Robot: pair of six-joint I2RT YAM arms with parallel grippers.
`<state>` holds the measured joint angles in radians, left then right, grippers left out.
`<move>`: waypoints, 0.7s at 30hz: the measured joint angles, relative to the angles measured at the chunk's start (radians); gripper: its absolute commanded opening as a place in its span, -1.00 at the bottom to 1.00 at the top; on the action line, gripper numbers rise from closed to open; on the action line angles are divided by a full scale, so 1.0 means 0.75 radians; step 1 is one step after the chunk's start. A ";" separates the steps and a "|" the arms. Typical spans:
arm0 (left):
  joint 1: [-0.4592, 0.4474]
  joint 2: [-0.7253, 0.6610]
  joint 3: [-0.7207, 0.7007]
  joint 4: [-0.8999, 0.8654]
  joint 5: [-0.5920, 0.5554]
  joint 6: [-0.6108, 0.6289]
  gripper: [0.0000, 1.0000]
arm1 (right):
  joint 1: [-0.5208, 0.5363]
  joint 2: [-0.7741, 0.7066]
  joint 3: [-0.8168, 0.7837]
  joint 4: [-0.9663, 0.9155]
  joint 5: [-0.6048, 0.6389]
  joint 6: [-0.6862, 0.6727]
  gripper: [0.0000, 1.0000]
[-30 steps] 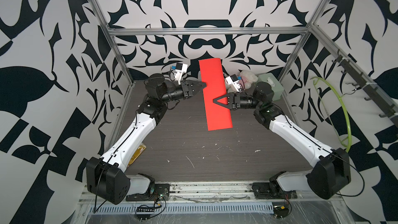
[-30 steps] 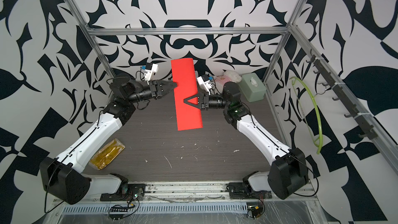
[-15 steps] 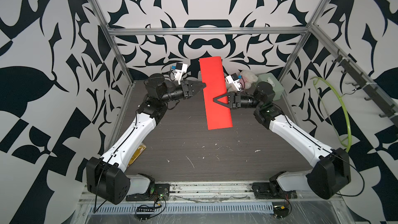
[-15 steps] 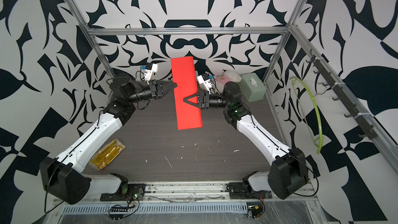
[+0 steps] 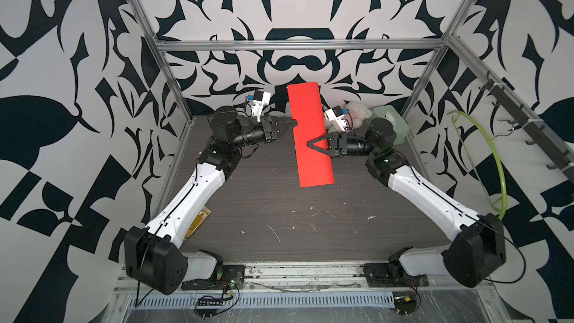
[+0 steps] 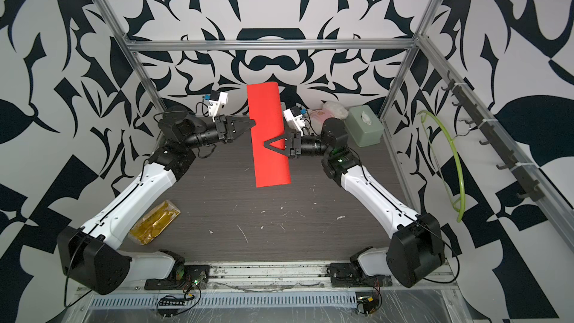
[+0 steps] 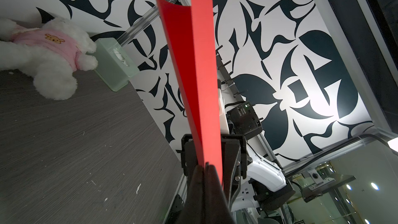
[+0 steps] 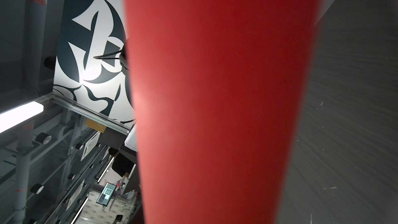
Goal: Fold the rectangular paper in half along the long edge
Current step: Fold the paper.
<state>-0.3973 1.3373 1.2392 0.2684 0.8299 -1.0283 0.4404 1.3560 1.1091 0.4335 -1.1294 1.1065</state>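
Little differs from a second ago: the paper (image 5: 306, 104) hangs in the same spot in the air over the far half of the tabletop (image 5: 279, 206), tilted and bent lengthwise into a loose trough. The left fingers (image 7: 196, 190) are clenched on its edge. The right fingers (image 5: 309, 144) lie across its other side, and I cannot tell whether they grip it. The bear (image 7: 49, 48) wears a pink shirt with a small bear-face print.
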 measured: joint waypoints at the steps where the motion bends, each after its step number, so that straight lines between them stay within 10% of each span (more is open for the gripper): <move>1: 0.000 0.000 0.000 0.000 0.001 -0.001 -1.00 | 0.000 -0.001 0.003 -0.017 0.000 -0.015 -0.01; 21: 0.000 0.024 0.000 0.034 0.063 -0.067 -1.00 | -0.035 -0.009 0.186 -0.377 0.097 -0.329 0.13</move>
<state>-0.3973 1.3556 1.2392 0.2939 0.8768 -1.0782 0.4145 1.3491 1.2484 0.1505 -1.0569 0.8597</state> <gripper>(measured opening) 0.053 0.563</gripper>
